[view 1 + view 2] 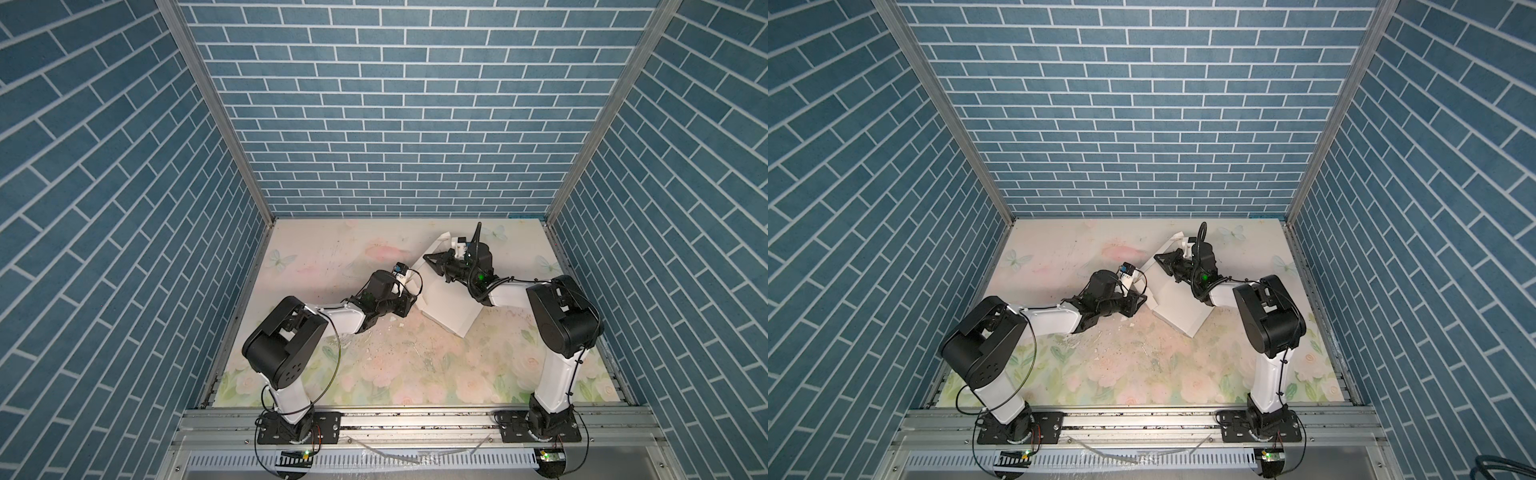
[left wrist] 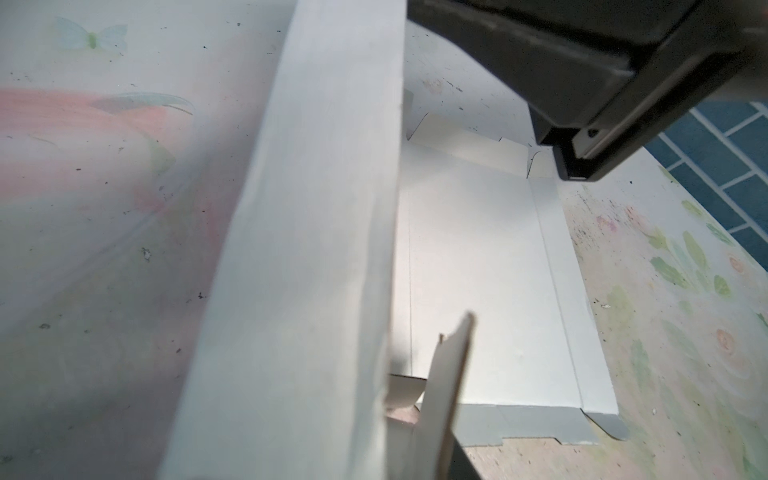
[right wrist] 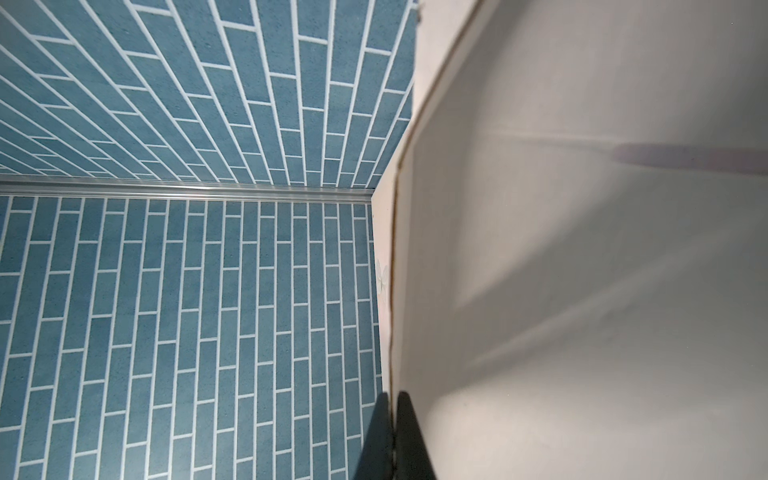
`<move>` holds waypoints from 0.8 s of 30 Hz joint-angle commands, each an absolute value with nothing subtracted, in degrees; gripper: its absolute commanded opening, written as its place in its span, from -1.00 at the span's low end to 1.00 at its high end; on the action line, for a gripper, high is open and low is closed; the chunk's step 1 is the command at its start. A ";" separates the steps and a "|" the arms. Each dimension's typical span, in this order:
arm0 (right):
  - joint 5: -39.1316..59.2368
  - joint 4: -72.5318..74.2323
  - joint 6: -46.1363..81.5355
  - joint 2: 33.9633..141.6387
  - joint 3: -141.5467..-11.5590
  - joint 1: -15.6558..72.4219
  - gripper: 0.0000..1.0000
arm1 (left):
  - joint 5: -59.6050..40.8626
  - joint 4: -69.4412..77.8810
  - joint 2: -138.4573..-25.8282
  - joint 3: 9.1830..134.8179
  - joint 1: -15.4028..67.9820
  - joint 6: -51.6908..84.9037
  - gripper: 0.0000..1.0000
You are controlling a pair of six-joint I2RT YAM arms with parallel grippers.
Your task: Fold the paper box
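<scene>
The paper box (image 1: 451, 309) (image 1: 1183, 309) is a white cardboard sheet lying right of the table's middle, with its far end lifted. In the left wrist view its flat base panel (image 2: 478, 270) shows behind a raised side wall (image 2: 299, 249) and a thin upright flap (image 2: 449, 395). My right gripper (image 1: 431, 259) (image 1: 1162, 259) (image 3: 390, 436) is shut on the edge of the lifted far flap (image 3: 582, 249). My left gripper (image 1: 412, 296) (image 1: 1144, 300) is at the box's left edge, its fingers hidden by cardboard.
A floral mat (image 1: 374, 365) covers the table, and blue brick walls close in three sides. Small white scraps (image 1: 392, 319) lie near the left wrist. A paper strip (image 1: 395, 453) rests on the front metal rail. The right arm's black body (image 2: 582, 75) hangs over the box.
</scene>
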State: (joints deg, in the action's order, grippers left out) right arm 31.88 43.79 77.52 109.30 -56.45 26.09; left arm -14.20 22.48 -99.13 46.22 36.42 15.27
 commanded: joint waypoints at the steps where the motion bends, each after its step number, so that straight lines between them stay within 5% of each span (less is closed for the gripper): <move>1: 32.64 44.68 76.46 107.40 -55.06 26.54 -1.00 | -11.40 23.12 -100.10 48.46 36.67 17.60 -0.23; 24: 31.30 46.66 76.64 106.00 -51.99 27.26 -1.00 | -1.46 13.69 -101.60 54.01 37.39 21.03 -0.43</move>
